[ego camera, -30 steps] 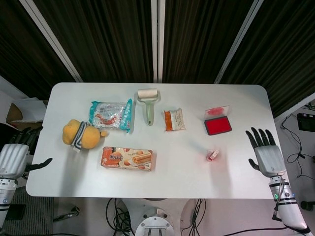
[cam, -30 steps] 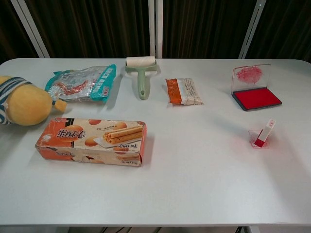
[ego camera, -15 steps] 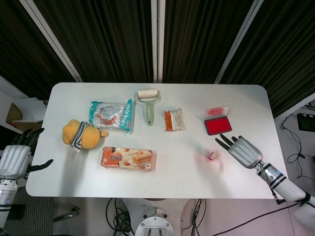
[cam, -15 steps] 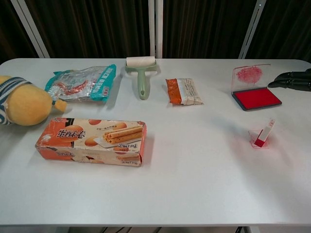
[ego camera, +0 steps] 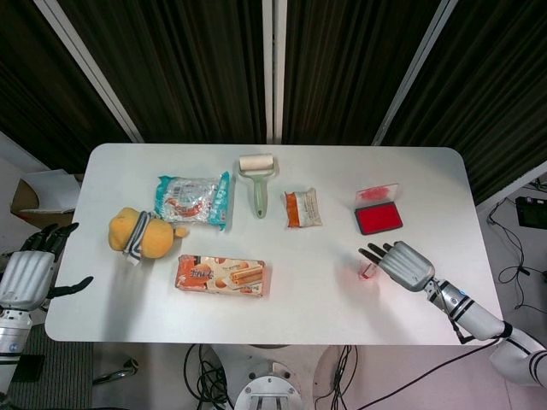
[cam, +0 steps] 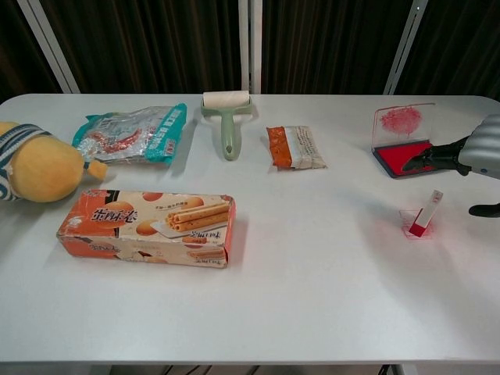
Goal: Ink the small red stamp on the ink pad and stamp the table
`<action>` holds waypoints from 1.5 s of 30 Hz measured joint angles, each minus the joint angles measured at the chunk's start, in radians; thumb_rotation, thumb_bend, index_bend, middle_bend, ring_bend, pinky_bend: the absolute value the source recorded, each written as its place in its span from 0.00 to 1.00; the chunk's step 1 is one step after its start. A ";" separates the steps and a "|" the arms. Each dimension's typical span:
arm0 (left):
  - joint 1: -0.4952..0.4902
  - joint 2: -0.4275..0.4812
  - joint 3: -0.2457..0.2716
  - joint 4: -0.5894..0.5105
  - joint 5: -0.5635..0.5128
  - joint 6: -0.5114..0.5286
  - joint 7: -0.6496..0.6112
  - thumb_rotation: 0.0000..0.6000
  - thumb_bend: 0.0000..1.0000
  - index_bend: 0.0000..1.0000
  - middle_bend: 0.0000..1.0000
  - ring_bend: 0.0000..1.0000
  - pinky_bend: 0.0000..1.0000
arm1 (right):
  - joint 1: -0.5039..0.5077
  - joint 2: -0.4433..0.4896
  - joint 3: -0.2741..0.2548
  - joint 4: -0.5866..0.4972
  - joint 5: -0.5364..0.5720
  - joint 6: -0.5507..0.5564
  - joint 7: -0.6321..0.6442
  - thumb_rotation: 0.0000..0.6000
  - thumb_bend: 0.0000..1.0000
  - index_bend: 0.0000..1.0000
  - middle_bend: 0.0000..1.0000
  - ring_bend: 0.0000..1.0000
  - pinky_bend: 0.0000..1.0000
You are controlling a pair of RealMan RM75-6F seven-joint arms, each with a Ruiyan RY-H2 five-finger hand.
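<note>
The small red stamp (cam: 423, 216), label unreadable, leans untouched beside the open-fingered right robot hand (ego camera: 403, 263).

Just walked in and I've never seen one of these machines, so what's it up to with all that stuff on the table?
The robot's right hand is open and reaching toward the small red stamp, which stands untouched in its little clear holder. The open red ink pad lies just beyond it. The left hand hangs open off the table's edge. Nothing has been picked up yet.
</note>
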 measured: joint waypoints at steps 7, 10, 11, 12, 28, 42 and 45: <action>0.000 0.003 0.000 -0.002 -0.003 -0.001 0.001 0.77 0.12 0.12 0.19 0.12 0.21 | 0.011 -0.060 -0.015 0.094 -0.013 0.052 0.072 1.00 0.18 0.34 0.32 0.48 0.73; 0.000 0.005 0.000 -0.004 -0.003 -0.002 0.003 0.77 0.12 0.12 0.19 0.12 0.21 | 0.012 -0.087 -0.023 0.135 -0.017 0.075 0.108 1.00 0.18 0.36 0.33 0.48 0.73; 0.000 0.005 0.000 -0.005 -0.004 -0.001 0.003 0.77 0.12 0.12 0.19 0.12 0.21 | 0.012 -0.095 -0.024 0.147 -0.018 0.081 0.117 1.00 0.18 0.37 0.34 0.48 0.73; 0.000 0.006 -0.001 -0.005 -0.005 -0.001 0.003 0.77 0.12 0.13 0.19 0.12 0.21 | 0.011 -0.106 -0.026 0.162 -0.017 0.088 0.125 1.00 0.18 0.38 0.34 0.48 0.73; -0.002 0.013 -0.002 -0.007 -0.008 -0.005 -0.002 0.77 0.12 0.13 0.19 0.12 0.21 | -0.007 -0.215 -0.047 0.326 0.003 0.154 0.192 1.00 0.18 0.48 0.41 0.49 0.73; -0.003 0.015 -0.002 -0.007 -0.009 -0.007 -0.003 0.77 0.12 0.13 0.19 0.12 0.21 | -0.010 -0.261 -0.063 0.394 0.020 0.161 0.214 1.00 0.19 0.50 0.44 0.50 0.73; -0.003 0.014 -0.002 -0.005 -0.011 -0.008 -0.004 0.77 0.12 0.13 0.19 0.12 0.21 | -0.010 -0.271 -0.066 0.405 0.022 0.162 0.216 1.00 0.19 0.51 0.44 0.50 0.73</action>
